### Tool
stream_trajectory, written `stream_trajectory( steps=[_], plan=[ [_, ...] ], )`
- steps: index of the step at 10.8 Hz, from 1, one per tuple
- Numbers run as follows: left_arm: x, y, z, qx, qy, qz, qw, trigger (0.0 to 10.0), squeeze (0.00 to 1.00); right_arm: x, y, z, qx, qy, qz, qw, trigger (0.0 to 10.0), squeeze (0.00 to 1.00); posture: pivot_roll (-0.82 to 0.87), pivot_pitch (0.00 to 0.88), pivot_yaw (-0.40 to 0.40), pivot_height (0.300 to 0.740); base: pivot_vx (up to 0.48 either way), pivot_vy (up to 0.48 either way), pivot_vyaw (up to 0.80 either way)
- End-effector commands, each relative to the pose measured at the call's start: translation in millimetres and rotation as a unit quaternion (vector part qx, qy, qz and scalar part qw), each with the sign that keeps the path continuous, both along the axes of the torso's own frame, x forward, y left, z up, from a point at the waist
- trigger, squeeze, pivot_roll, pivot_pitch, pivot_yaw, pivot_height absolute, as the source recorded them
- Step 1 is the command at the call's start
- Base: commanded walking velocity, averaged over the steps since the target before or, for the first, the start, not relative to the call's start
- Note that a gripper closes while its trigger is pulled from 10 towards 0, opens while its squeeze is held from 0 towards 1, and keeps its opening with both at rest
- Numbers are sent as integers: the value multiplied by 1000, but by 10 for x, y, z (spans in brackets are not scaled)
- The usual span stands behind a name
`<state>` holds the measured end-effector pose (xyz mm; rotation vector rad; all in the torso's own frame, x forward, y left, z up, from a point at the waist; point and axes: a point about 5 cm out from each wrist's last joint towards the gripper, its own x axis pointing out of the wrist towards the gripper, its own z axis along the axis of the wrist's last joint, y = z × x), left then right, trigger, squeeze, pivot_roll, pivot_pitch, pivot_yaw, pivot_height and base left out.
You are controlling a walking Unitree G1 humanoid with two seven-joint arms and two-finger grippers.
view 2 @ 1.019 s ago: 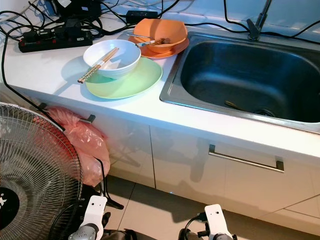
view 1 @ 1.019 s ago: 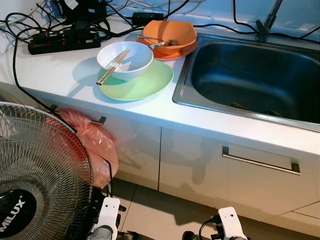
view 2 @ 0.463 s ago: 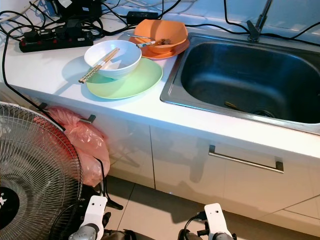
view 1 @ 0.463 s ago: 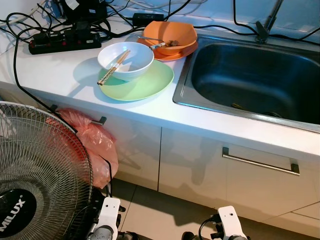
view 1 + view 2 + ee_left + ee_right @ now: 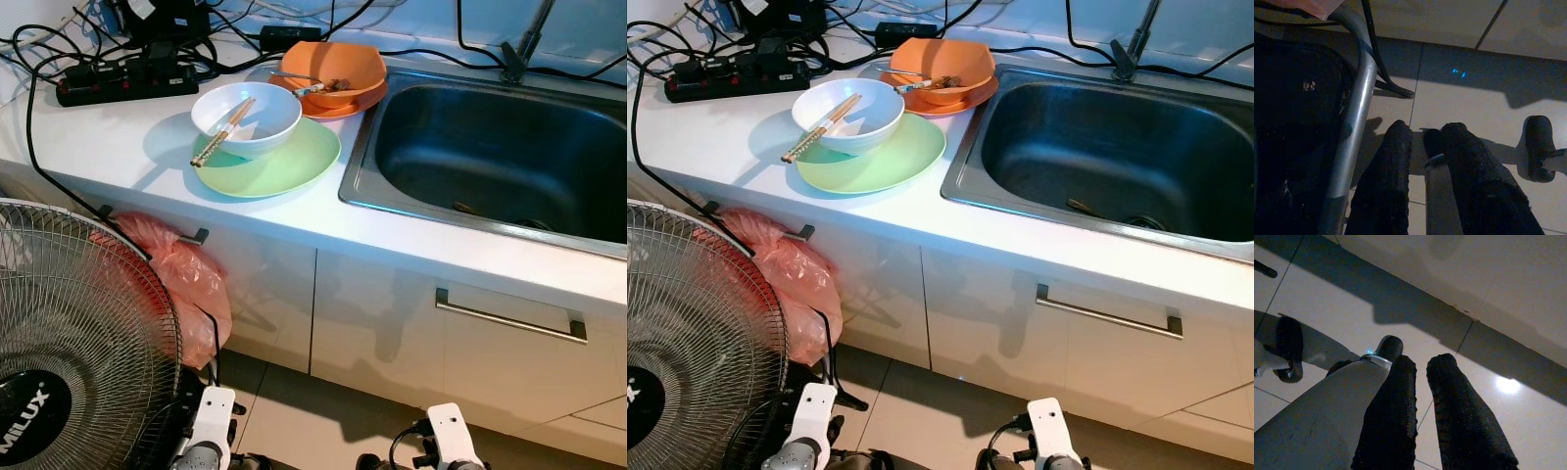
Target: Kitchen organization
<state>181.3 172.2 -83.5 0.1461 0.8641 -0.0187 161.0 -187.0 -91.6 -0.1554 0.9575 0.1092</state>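
White tabletop [image 5: 108,147] beside a steel sink [image 5: 490,147]. On the tabletop, a green plate [image 5: 284,166] carrying a white bowl [image 5: 246,117], with a pair of chopsticks [image 5: 221,132] resting inside the bowl and sticking out over its near rim. Just behind, touching the sink's edge, an orange plate [image 5: 343,103] bearing an orange bowl [image 5: 338,67], a spoon [image 5: 294,78] and some brown scraps inside it. Down in the sink basin, a small utensil-like item [image 5: 1085,208] near the drain, too dim to identify. Black power strip [image 5: 122,80] and tangled cables at the back of the tabletop. Below, white cabinet fronts with a metal drawer handle [image 5: 509,315]; pink plastic bag [image 5: 181,284] hanging from a cabinet handle beside a standing fan [image 5: 69,333]. Both arms hanging low over the tiled floor [image 5: 1327,318]: left end effector [image 5: 1425,142] beside the fan's metal frame, fingers slightly apart and empty; right end effector [image 5: 1420,367] near the cabinet base, fingers narrowly parted, gripping nothing.
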Motion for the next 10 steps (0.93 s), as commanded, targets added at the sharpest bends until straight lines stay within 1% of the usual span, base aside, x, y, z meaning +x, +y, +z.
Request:
stream_trajectory(
  steps=[1, 10],
  plan=[
    [-36, 15, -18, 2, 6, 8, 1000, 10000, 0, -11, -13, -5, 1, 4, -4, 1000, 10000, 0, -49, 119, 9, 740, 0, 0, 0],
    [-44, 33, -20, 4, 9, 3, 1000, 10000, 0, -30, -4, -14, 1, 6, -2, 1000, 10000, 0, -56, 109, 19, 740, 0, 0, 0]
  ],
)
